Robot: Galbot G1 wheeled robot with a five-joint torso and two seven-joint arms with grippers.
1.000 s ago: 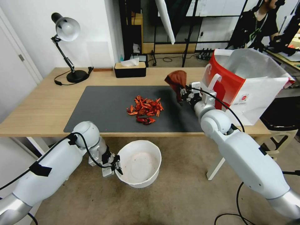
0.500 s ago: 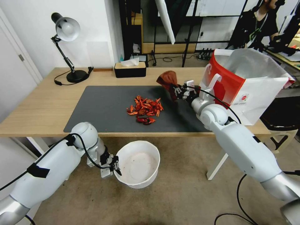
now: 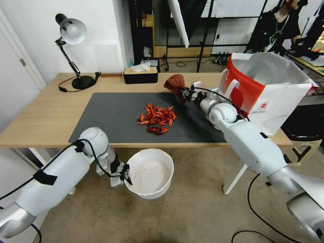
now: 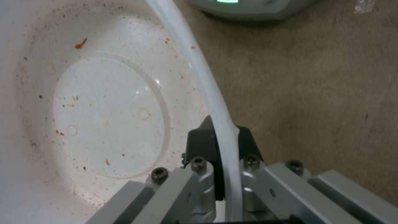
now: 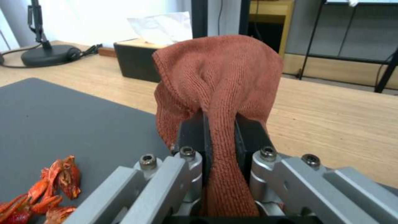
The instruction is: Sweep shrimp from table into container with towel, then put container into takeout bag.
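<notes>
A heap of red-orange shrimp (image 3: 157, 118) lies mid-mat on the table (image 3: 44, 114); its edge also shows as shrimp (image 5: 45, 193) in the right wrist view. My right gripper (image 3: 185, 93) is shut on the rust-red towel (image 3: 175, 84), held above the mat's far edge, behind and right of the heap; the towel (image 5: 219, 93) bulges out past the pads (image 5: 244, 140). My left gripper (image 3: 127, 174) is shut on the rim of the white container (image 3: 150, 172), held below the table's front edge over the floor. The container (image 4: 104, 102) holds only specks. The takeout bag (image 3: 270, 91) stands open at the table's right end.
A black tissue box (image 3: 140, 75) and a desk lamp (image 3: 72, 50) stand at the table's back. The dark grey mat (image 3: 111, 114) covers the middle. Brown carpet floor (image 3: 189, 216) lies under the container. A table leg (image 3: 233, 182) is to the right of it.
My right gripper has carried the towel leftward and farther back, toward the mat's far edge. The left gripper with the container has risen slightly toward the table's front edge.
</notes>
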